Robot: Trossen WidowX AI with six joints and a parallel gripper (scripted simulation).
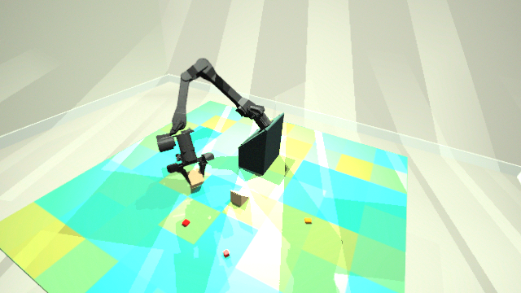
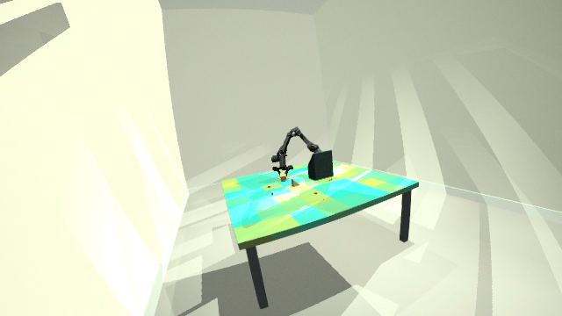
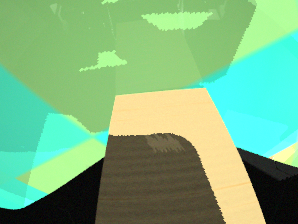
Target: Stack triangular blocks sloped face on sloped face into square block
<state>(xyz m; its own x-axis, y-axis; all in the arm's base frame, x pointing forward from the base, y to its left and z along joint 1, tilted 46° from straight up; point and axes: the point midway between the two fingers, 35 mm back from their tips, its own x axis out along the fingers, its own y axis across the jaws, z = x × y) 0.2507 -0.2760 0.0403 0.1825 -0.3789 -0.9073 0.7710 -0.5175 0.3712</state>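
One light wooden triangular block (image 1: pixel 195 177) (image 2: pixel 283 176) (image 3: pixel 159 111) is held between the fingers of my gripper (image 1: pixel 195 175) (image 2: pixel 283 174). It appears raised above the table, with a lit face and a shaded part in the wrist view. The black fingers show at both lower sides of that view. The other triangular block (image 1: pixel 238 198) (image 2: pixel 295 183) stands on the table, to the right of the held one and nearer the front in the top view. The two blocks are apart. The exact tilt of the held block's sloped face is hard to tell.
A red cube (image 1: pixel 186 222) (image 2: pixel 269 187) and another small red cube (image 1: pixel 226 253) (image 2: pixel 272 193) lie on the table (image 1: pixel 378 260) (image 2: pixel 263 228). An orange piece (image 1: pixel 308 220) (image 2: pixel 315 193) lies farther right. A tall dark box (image 1: pixel 254 154) (image 2: pixel 321 165) stands by the arm's base.
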